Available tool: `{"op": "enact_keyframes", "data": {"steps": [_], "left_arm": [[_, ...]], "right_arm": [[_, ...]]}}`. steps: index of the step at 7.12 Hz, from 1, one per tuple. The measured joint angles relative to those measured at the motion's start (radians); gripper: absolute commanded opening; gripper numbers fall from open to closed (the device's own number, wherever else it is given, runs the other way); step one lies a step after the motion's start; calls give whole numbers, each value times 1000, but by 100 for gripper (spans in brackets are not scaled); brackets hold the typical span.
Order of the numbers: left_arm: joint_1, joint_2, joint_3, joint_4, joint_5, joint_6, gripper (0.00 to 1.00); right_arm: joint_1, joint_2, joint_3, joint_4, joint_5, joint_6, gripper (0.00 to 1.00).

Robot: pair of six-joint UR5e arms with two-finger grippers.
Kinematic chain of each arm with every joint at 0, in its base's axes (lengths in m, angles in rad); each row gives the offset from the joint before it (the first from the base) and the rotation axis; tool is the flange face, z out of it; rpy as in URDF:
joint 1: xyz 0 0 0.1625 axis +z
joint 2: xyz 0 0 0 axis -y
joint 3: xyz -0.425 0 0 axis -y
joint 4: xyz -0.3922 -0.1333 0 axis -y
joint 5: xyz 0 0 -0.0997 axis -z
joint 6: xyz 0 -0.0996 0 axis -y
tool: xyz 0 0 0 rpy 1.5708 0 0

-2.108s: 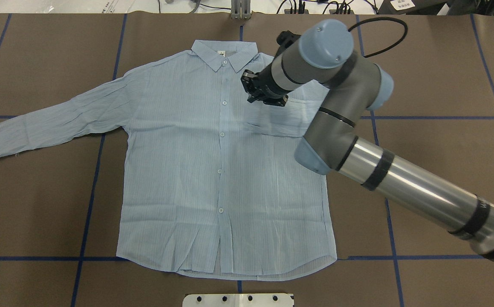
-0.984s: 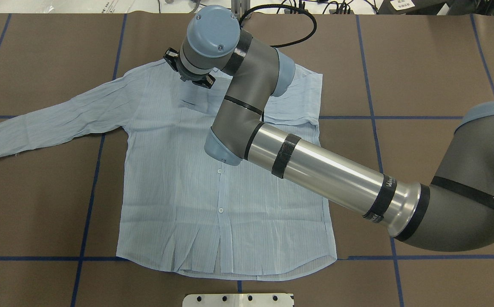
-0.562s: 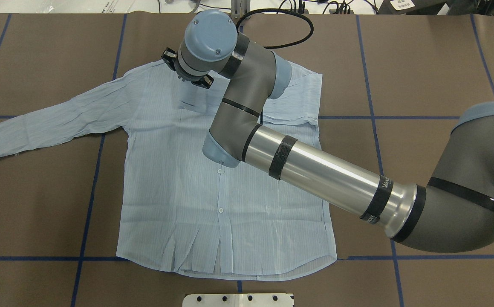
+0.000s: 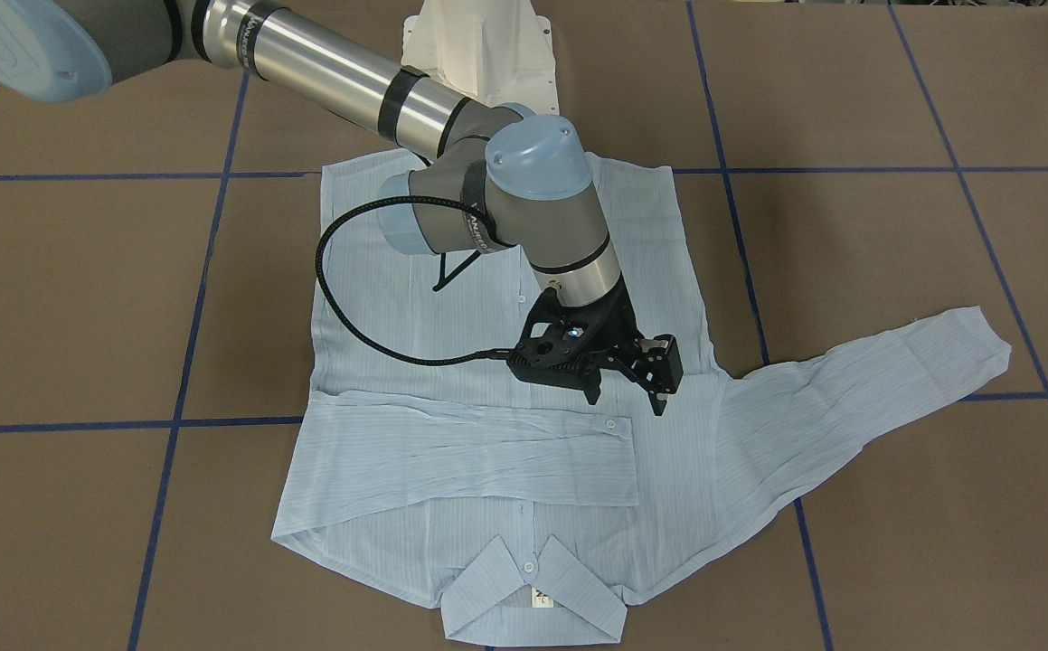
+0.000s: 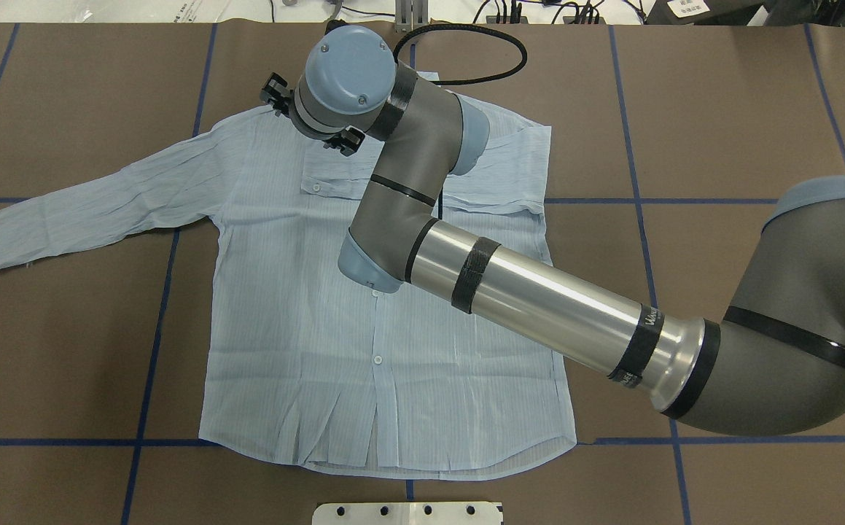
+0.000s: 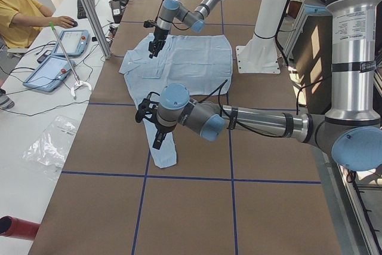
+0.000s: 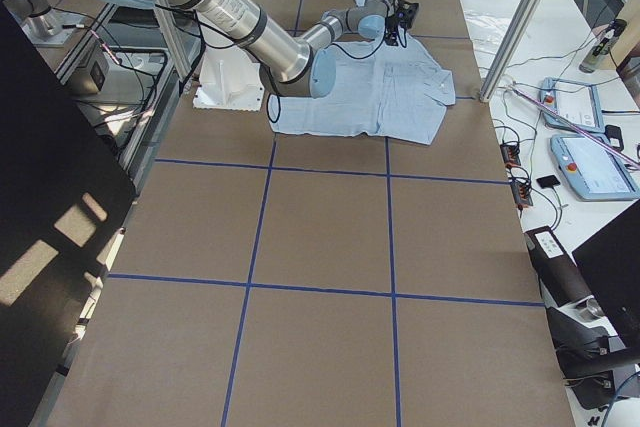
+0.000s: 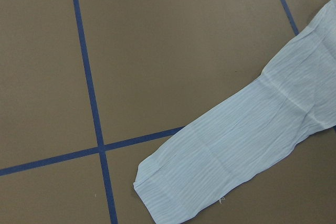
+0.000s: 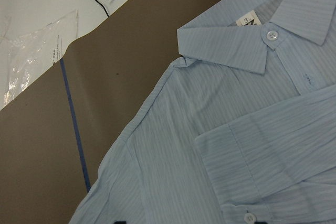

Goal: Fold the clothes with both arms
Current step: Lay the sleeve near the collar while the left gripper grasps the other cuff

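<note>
The light-blue striped shirt (image 5: 298,313) lies face up and buttoned on the brown table, its collar (image 4: 533,597) at the far side from the robot. One sleeve (image 4: 460,452) is folded flat across the chest, with its cuff (image 5: 318,184) lying loose. The other sleeve (image 5: 79,211) stretches out sideways. My right arm (image 5: 524,299) reaches across the shirt. My right gripper (image 4: 627,398) hovers open and empty well above the chest beside that cuff. My left gripper (image 6: 157,141) hangs above the outstretched sleeve's end (image 8: 241,156); it is open.
Blue tape lines (image 5: 160,321) mark a grid on the brown cover. The white robot base (image 4: 478,45) stands at the near edge. A person (image 6: 24,10) sits at a side table with control tablets (image 6: 59,58) beyond the shirt's collar end.
My right arm swept across the shirt, laying the sleeve over the chest. Since then the gripper has drifted slightly further toward the shoulder, uncovering the released cuff.
</note>
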Motion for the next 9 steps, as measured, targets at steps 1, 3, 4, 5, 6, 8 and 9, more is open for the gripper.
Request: {"op": "enact_keyframes", "data": {"steps": [1,3,4,5,6,8,9], "left_arm": [[1,-54,97,-26,3,-3,100],[19,-88,295,-209,6,-125,99],[52,-89,366,-333,7,-235,99],[88,-88,407,-417,9,-321,99],[121,-86,427,-459,12,-360,97],[173,-84,450,-481,15,-384,87],[190,-83,457,-482,15,-387,82]], "right_arm": [[3,-20,20,-3,-3,0,98],[13,-103,105,-5,-5,-8,98],[16,-138,137,-4,-5,-14,98],[16,-155,156,-2,-4,-19,98],[17,-174,176,-1,-4,-24,99],[16,-213,209,1,-4,-40,98],[15,-225,215,2,-5,-43,99]]}}
